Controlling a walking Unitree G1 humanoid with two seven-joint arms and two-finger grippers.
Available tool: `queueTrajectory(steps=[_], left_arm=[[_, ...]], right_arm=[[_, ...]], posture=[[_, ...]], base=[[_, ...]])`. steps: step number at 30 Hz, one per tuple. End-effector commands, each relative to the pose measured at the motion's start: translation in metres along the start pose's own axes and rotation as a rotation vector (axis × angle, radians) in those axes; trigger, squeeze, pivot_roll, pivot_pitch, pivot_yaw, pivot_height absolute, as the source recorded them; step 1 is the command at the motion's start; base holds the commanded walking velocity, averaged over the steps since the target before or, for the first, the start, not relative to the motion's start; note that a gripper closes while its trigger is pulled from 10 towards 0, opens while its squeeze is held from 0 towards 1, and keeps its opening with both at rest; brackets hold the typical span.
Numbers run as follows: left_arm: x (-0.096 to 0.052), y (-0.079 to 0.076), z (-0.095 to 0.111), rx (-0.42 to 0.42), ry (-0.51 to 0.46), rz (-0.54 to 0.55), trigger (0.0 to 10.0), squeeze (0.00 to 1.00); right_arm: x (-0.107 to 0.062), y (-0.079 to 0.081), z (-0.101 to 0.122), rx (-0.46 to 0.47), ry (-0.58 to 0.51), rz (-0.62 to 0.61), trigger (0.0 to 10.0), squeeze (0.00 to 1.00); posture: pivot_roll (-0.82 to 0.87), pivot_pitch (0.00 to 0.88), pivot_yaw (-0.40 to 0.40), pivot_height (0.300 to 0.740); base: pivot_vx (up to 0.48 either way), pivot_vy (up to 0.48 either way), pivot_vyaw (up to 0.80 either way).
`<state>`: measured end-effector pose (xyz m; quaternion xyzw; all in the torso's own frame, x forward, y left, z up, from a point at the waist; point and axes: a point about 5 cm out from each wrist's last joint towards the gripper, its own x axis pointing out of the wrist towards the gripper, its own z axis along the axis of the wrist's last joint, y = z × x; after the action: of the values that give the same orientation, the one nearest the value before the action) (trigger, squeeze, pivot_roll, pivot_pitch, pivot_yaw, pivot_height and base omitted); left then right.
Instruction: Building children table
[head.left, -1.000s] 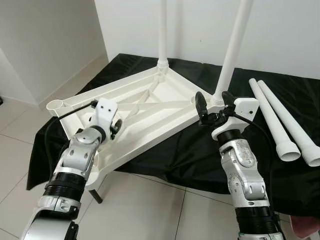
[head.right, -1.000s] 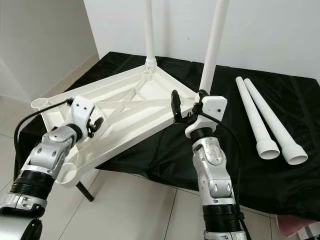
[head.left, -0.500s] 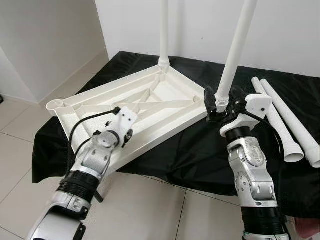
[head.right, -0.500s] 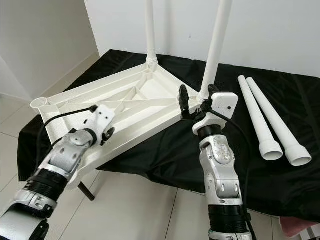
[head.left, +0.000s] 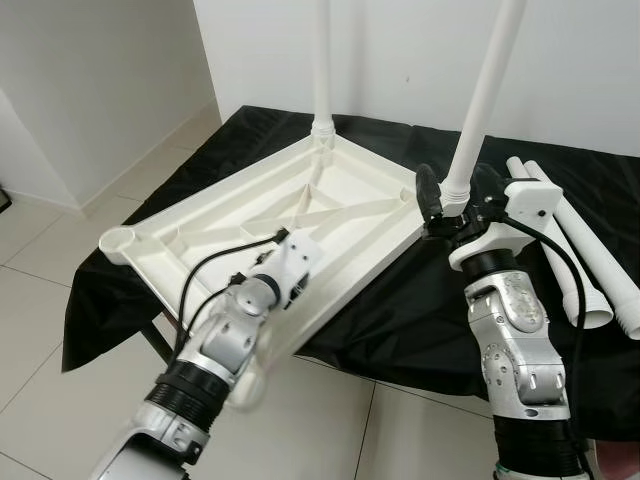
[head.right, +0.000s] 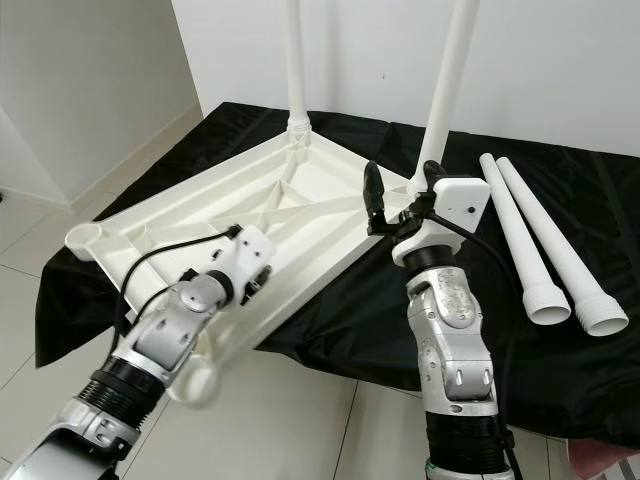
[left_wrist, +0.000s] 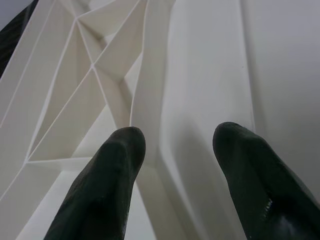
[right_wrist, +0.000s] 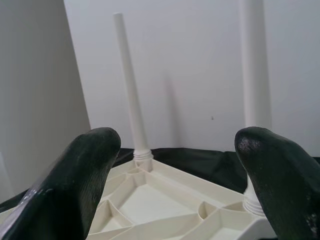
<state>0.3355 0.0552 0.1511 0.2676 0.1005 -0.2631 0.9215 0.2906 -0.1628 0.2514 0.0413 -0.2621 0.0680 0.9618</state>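
The white plastic tabletop (head.left: 330, 205) lies upside down on the black-covered table (head.left: 400, 310), its front part overhanging the edge. Two white legs stand upright in its sockets, one at the far corner (head.left: 322, 70) and one at the right corner (head.left: 482, 95). My right gripper (head.left: 455, 195) is open, its fingers in front of the right-corner leg. My left gripper (head.left: 297, 285) is open at the tabletop's front rim; in the left wrist view its fingers (left_wrist: 112, 170) point at the ribbed underside (left_wrist: 150, 85). Two loose legs (head.left: 575, 255) lie on the cloth at the right.
An empty leg socket (head.left: 122, 240) sits at the tabletop's left corner, beyond the cloth's edge. White walls (head.left: 110, 80) stand behind and to the left. Tiled floor (head.left: 60, 280) lies in front and to the left.
The tabletop has slid to the right and lies flatter. My left gripper has moved right along its front rim. My right gripper has barely moved and is still near the leg's base.
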Motion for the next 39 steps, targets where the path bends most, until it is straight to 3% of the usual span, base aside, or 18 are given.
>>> queueTrajectory(steps=[1, 8, 10, 11, 13, 14, 24, 29, 31, 32, 34, 35, 37, 39], left_arm=[[0.004, -0.026, -0.015, -0.037, 0.085, -0.164, 10.0, 0.0], [0.009, -0.031, -0.007, -0.053, 0.067, -0.168, 10.0, 0.0], [0.011, -0.034, 0.0, -0.061, 0.056, -0.171, 10.0, 0.0], [0.019, -0.04, 0.018, -0.085, 0.017, -0.175, 10.0, 0.0], [0.019, -0.04, 0.018, -0.085, 0.017, -0.175, 10.0, 0.0], [0.024, -0.044, 0.033, -0.099, -0.019, -0.176, 10.0, 0.0], [0.031, -0.058, 0.062, -0.066, -0.098, -0.223, 10.0, 0.0], [0.032, -0.039, 0.074, -0.032, -0.143, -0.178, 10.0, 0.0], [0.029, -0.014, 0.084, -0.02, -0.199, -0.127, 10.0, 0.0], [0.029, -0.014, 0.084, -0.02, -0.199, -0.127, 10.0, 0.0], [0.023, 0.01, 0.094, -0.019, -0.26, -0.083, 10.0, 0.0], [0.023, 0.01, 0.094, -0.019, -0.26, -0.083, 10.0, 0.0], [0.009, 0.041, 0.107, -0.047, -0.348, -0.045, 10.0, 0.0], [0.004, 0.05, 0.112, -0.059, -0.377, -0.038, 10.0, 0.0]], right_arm=[[-0.001, 0.0, 0.002, 0.006, 0.002, -0.005, 10.0, 0.0], [-0.001, 0.0, 0.004, 0.011, -0.006, -0.009, 10.0, 0.0], [-0.002, 0.0, 0.006, 0.022, -0.016, -0.01, 10.0, 0.0], [-0.003, 0.0, 0.009, 0.032, -0.03, -0.018, 10.0, 0.0], [-0.003, 0.0, 0.009, 0.032, -0.03, -0.018, 10.0, 0.0], [-0.003, 0.001, 0.01, 0.038, -0.034, -0.025, 10.0, 0.0], [-0.007, 0.001, 0.009, 0.038, -0.024, -0.039, 10.0, 0.0], [-0.01, -0.002, 0.004, 0.021, 0.01, -0.073, 10.0, 0.0], [-0.013, -0.001, -0.002, 0.005, 0.048, -0.102, 10.0, 0.0], [-0.013, -0.001, -0.002, 0.005, 0.048, -0.102, 10.0, 0.0], [-0.017, 0.001, -0.006, -0.001, 0.082, -0.113, 10.0, 0.0], [-0.017, 0.001, -0.006, -0.001, 0.082, -0.113, 10.0, 0.0], [-0.021, 0.006, -0.012, -0.004, 0.13, -0.118, 10.0, 0.0], [-0.022, 0.008, -0.015, -0.007, 0.144, -0.121, 10.0, 0.0]], posture=[[-0.17, 0.124, 0.11, 0.74], [-0.17, 0.129, 0.116, 0.74], [-0.17, 0.131, 0.12, 0.74], [-0.18, 0.134, 0.131, 0.74], [-0.18, 0.134, 0.131, 0.74], [-0.18, 0.135, 0.135, 0.74], [-0.17, 0.138, 0.145, 0.74], [-0.17, 0.138, 0.144, 0.74], [-0.15, 0.141, 0.141, 0.74], [-0.15, 0.141, 0.141, 0.74], [-0.14, 0.141, 0.136, 0.74], [-0.14, 0.141, 0.136, 0.74], [-0.13, 0.142, 0.131, 0.74], [-0.13, 0.141, 0.129, 0.74]], base=[[0.0, 0.0, 0.0], [0.0, 0.0, 0.0], [0.0, 0.0, 0.0], [0.0, 0.0, 0.0], [0.0, 0.0, 0.0], [0.0, 0.0, 0.0], [0.0, 0.0, 0.0], [0.0, 0.0, 0.0], [0.0, 0.0, 0.0], [0.0, 0.0, 0.0], [0.0, 0.0, 0.0], [0.0, 0.0, 0.0], [0.0, 0.0, 0.0], [0.0, 0.0, 0.0]])
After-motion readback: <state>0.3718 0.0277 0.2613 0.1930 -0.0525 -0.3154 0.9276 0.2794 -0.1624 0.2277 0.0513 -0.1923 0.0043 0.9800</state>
